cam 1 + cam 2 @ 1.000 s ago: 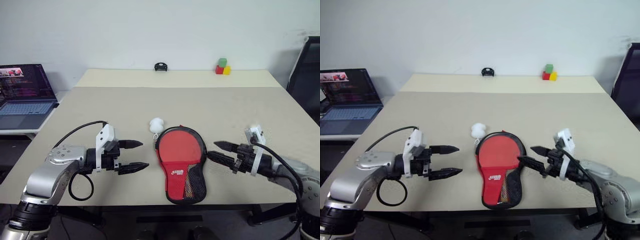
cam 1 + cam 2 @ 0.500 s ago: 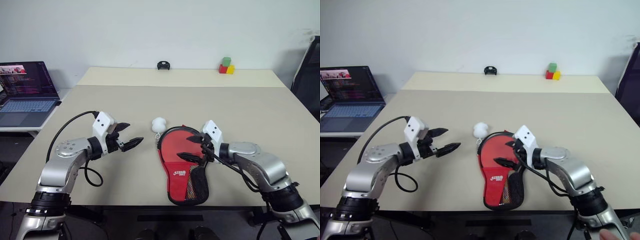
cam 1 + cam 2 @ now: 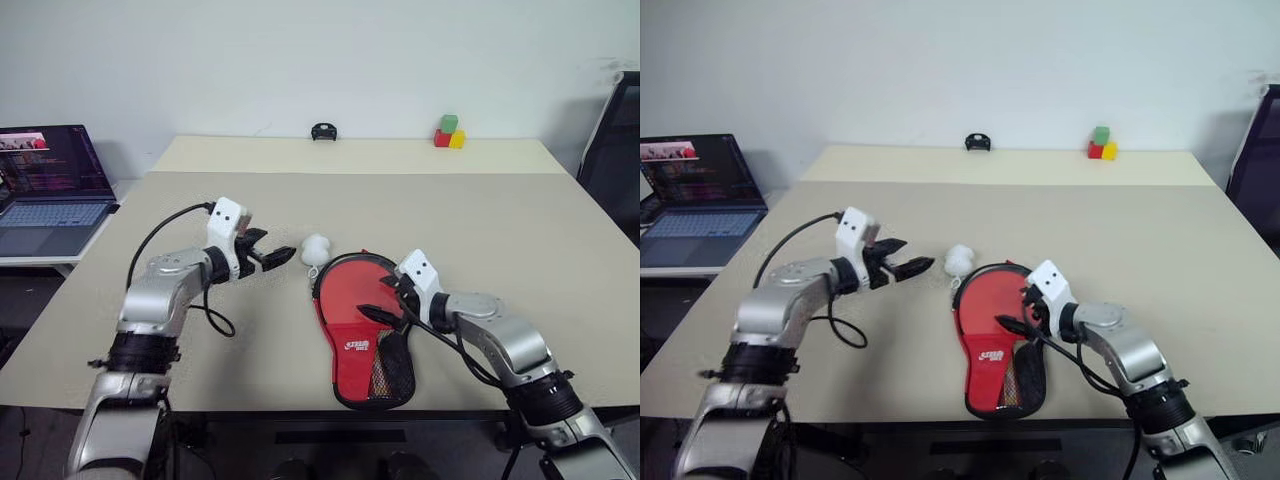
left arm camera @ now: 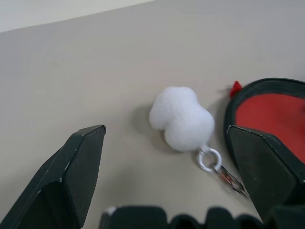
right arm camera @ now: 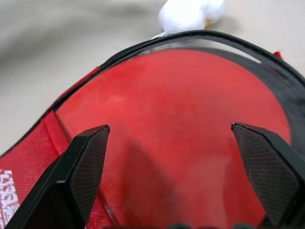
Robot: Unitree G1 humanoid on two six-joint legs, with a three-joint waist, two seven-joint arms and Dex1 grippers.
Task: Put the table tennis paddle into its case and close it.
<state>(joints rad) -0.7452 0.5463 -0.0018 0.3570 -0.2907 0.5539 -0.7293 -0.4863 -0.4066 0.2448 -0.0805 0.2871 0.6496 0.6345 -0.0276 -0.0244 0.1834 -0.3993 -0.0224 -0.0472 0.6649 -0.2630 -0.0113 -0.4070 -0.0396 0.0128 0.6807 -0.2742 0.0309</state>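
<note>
Both arms have been brought inward; the left gripper, wide open and empty, is aimed at a white pompom; the right gripper, likewise spread, hovers over the table tennis paddle lying inside the unzipped case.

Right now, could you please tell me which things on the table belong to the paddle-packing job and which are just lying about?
Job: paddle; case; white pompom on a keyring.

Lying about: coloured blocks, small black object, laptop.
</note>
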